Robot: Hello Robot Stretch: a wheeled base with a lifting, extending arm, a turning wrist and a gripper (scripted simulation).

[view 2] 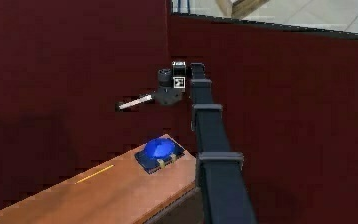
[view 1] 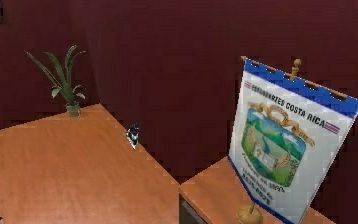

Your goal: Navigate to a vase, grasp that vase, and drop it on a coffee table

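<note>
Wooden tabletop [view 2: 87,195] bears blue object [view 2: 157,152], apart from end effector [view 2: 127,102].

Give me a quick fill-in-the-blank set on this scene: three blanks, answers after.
1. In the forward view, the potted plant stands at the picture's ____ side.
2. The banner hangs at that view's ____ side.
3. In the arm side view, the rounded thing on the wooden top, lower in the picture than the tool, is ____ in colour.
Missing words: left; right; blue.
</note>
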